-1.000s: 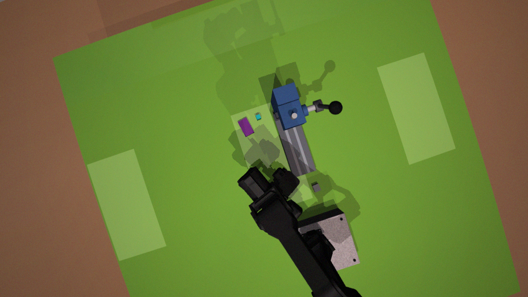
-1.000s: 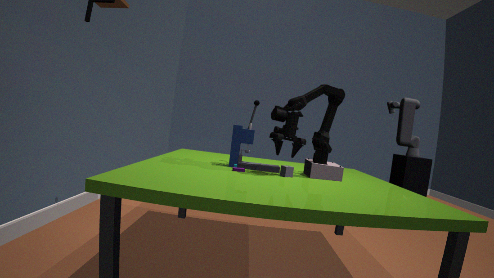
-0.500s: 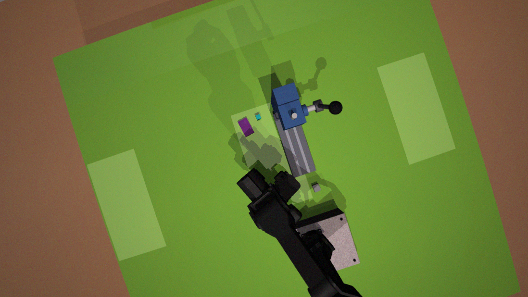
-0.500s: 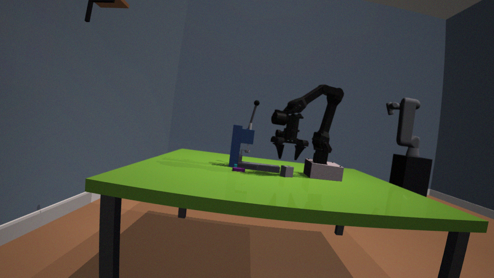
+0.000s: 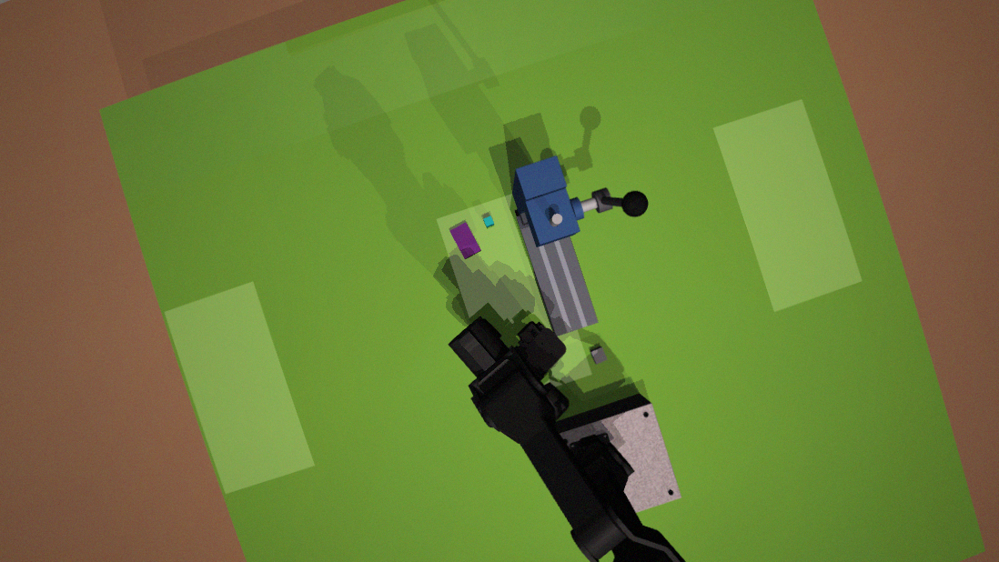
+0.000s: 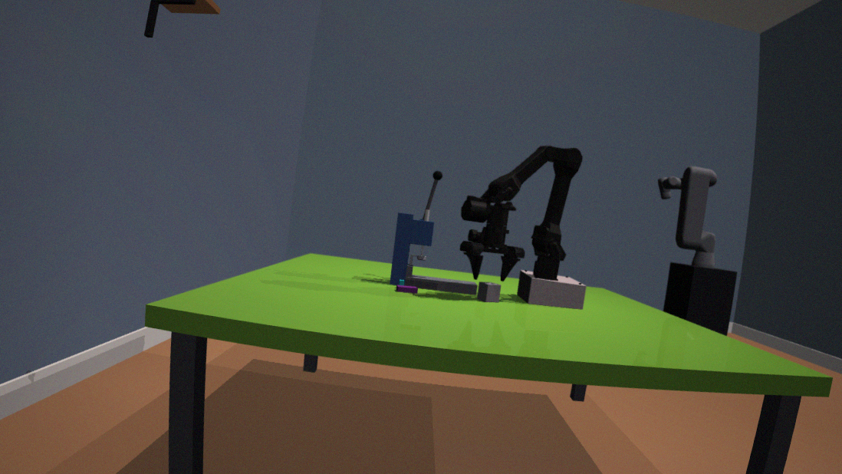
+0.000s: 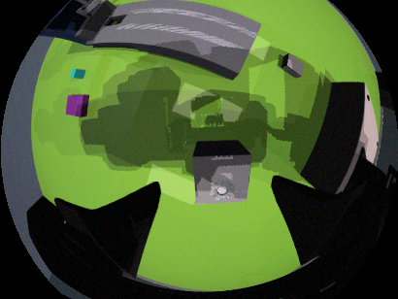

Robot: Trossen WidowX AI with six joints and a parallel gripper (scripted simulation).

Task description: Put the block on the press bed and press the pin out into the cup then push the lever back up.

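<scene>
My gripper (image 6: pixel 489 278) (image 7: pixel 217 185) is open and empty, pointing down above the grey block (image 6: pixel 488 292) (image 7: pixel 206 180). The block stands on the table with a round, light pin end showing on its top face; the arm hides it in the top view. The blue press (image 5: pixel 549 202) (image 6: pixel 401 250) (image 7: pixel 184 36) stands at the far end of the long grey bed (image 5: pixel 578 306) (image 6: pixel 442 284). No block is on the visible part of the bed. The lever's black knob (image 5: pixel 634 204) (image 6: pixel 437 175) is up. I cannot make out the cup.
A purple block (image 5: pixel 464 239) (image 6: pixel 406 288) (image 7: pixel 77 106) and a small cyan block (image 5: pixel 489 220) (image 6: pixel 402 281) (image 7: pixel 78 74) lie beside the press. A small grey piece (image 5: pixel 597 354) (image 7: pixel 292 65) lies between the bed's near end and the arm's base (image 5: pixel 653 454) (image 6: pixel 554 292) (image 7: pixel 371 128).
</scene>
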